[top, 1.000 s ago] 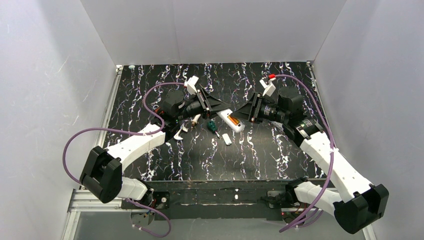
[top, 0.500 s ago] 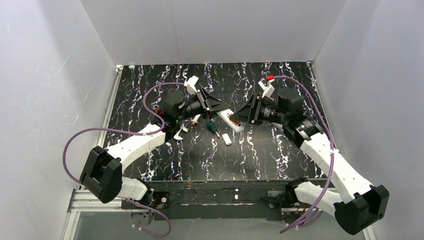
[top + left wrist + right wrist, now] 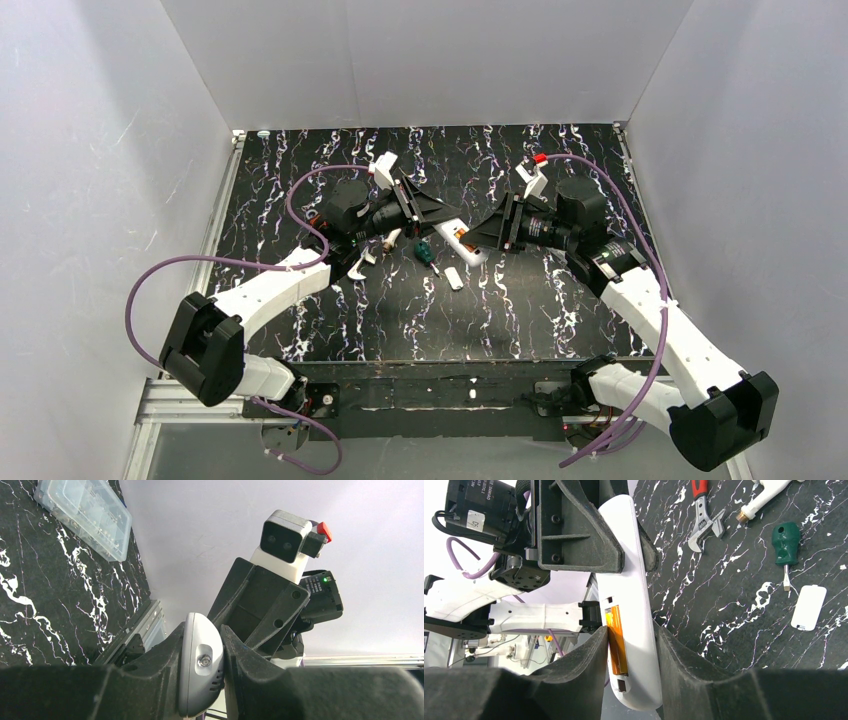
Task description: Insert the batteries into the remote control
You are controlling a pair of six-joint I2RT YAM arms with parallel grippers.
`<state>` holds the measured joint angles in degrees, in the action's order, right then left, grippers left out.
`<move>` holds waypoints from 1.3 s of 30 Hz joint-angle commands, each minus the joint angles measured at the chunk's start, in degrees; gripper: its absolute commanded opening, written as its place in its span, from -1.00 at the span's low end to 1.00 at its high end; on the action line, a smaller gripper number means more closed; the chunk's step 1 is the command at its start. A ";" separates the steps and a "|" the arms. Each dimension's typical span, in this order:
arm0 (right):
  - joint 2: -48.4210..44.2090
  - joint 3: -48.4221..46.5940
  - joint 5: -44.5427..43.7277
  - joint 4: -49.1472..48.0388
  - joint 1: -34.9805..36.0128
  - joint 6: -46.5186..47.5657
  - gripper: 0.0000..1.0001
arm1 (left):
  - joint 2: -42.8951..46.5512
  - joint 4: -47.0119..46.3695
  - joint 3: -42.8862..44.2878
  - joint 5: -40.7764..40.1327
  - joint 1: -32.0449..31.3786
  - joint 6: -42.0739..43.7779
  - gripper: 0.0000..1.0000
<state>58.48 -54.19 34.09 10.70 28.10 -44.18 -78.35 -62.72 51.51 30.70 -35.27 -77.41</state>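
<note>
The white remote control [image 3: 462,242] is held off the table between both grippers, its back recess showing. My left gripper [image 3: 447,224] is shut on one end, where a small round lens [image 3: 204,662] shows between the fingers. My right gripper [image 3: 630,630] is closed across the other end [image 3: 636,645]. One of its fingers presses on an orange battery [image 3: 616,640] lying in the recess, and the other rests on the remote's face. I can make out only this one of the batteries.
On the table below lie a green-handled screwdriver [image 3: 786,542], a small white cover piece [image 3: 808,607], a red-handled wrench [image 3: 704,515] and a white pipe-like fitting [image 3: 764,497]. A clear plastic box [image 3: 82,515] sits on the table's right side.
My right gripper has slid a little to the left along the remote, towards the left gripper. The left arm has stayed where it was.
</note>
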 commanded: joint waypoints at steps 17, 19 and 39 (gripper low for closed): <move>-1.37 0.85 -0.79 1.39 0.12 1.68 -0.25 | 1.15 -5.40 2.87 -0.07 -0.11 0.47 -1.00; -1.50 0.94 -0.93 1.66 0.09 1.80 -0.21 | 1.12 -5.31 2.91 -0.11 -0.15 0.50 -1.00; -4.00 0.90 -2.04 3.71 -0.29 3.17 0.06 | 1.09 -5.45 2.75 0.01 -0.15 0.41 -1.00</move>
<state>56.10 -53.71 32.69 12.93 28.10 -42.87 -78.35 -62.96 51.51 30.74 -35.83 -77.52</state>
